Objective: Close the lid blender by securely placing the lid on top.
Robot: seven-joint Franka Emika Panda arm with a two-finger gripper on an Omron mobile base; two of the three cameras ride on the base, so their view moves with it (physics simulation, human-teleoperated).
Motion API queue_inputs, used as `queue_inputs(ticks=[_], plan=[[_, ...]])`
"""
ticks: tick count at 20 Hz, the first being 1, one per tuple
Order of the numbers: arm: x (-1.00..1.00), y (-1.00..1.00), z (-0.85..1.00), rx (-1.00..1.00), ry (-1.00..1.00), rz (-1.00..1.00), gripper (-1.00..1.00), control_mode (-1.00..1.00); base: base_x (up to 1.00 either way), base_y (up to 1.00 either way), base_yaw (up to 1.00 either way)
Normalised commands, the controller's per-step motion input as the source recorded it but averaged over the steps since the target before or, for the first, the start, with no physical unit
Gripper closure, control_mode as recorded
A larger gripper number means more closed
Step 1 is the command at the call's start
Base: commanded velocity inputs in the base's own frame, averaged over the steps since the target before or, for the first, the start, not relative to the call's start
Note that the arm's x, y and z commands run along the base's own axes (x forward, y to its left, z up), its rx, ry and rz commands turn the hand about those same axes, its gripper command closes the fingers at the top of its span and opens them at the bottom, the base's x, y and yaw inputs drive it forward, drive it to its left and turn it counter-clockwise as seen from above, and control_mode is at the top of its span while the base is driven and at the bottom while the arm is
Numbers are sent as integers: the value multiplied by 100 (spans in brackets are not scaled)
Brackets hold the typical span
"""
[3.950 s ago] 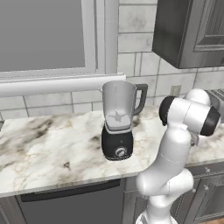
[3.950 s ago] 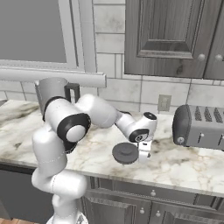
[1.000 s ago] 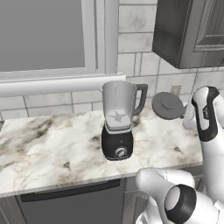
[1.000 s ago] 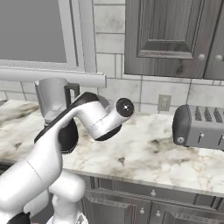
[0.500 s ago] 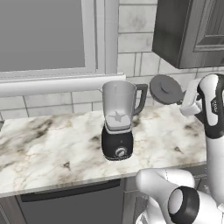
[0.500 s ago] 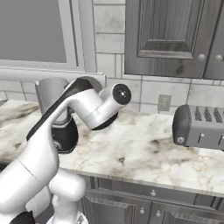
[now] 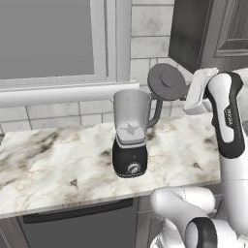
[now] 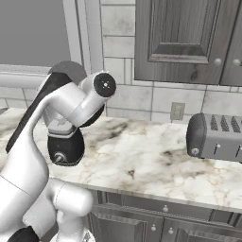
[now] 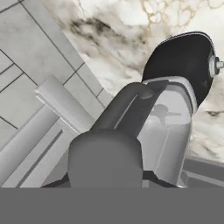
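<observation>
End effector holding the lid tilted in the air, at two o'clock from the blender jar's open rim, apart; counter open around.

**Arm raised, end effector clamped**

The white arm rises at the right, elbow low, forearm reaching up. Its end effector sits up high, fingers closed on the lid, held tilted in the air.
</observation>
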Motion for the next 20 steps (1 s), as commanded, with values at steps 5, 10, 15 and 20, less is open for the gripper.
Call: queue_inputs(ticks=[5, 10, 15, 20], plan=[[0, 50, 40, -9, -1, 2, 100, -100, 0, 0, 0], [33, 8, 4, -11, 9, 1, 100, -100, 0, 0, 0], [59, 4, 0, -16, 24, 0, 100, -100, 0, 0, 0], [28, 32, 3, -15, 21, 2, 100, -100, 0, 0, 0]])
